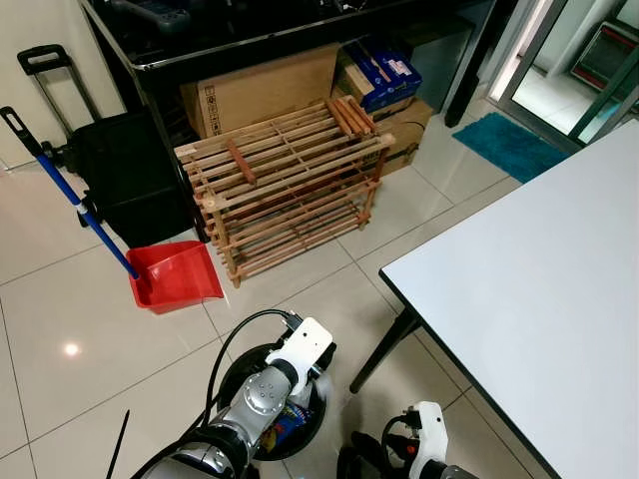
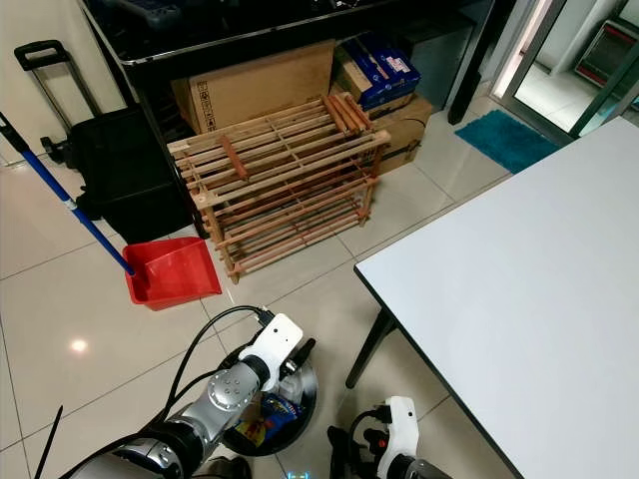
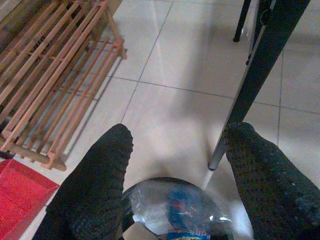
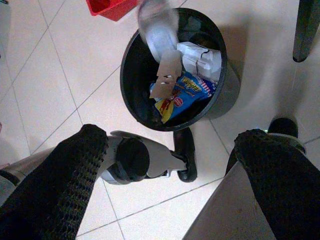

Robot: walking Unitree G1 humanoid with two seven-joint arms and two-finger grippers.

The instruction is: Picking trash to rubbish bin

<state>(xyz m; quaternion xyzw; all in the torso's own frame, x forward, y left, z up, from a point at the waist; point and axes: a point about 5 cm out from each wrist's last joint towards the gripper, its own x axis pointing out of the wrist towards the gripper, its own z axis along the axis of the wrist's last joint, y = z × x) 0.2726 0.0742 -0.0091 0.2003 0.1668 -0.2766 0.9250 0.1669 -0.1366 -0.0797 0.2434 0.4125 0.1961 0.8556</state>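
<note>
Over the rubbish bin (image 4: 172, 75) my left gripper (image 3: 175, 175) hangs, jaws wide and empty; lowering risks tipping it.

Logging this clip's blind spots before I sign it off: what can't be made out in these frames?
- Rubbish bin: in the left eye view the left arm hides most of its inside.
- Clear plastic item at the bin's rim: blurred in the right wrist view, so what it is stays unclear.
- Right end effector: its fingers are cut off by the right wrist view's edges.
- Boxes under the dark table: printing too small to read.
</note>
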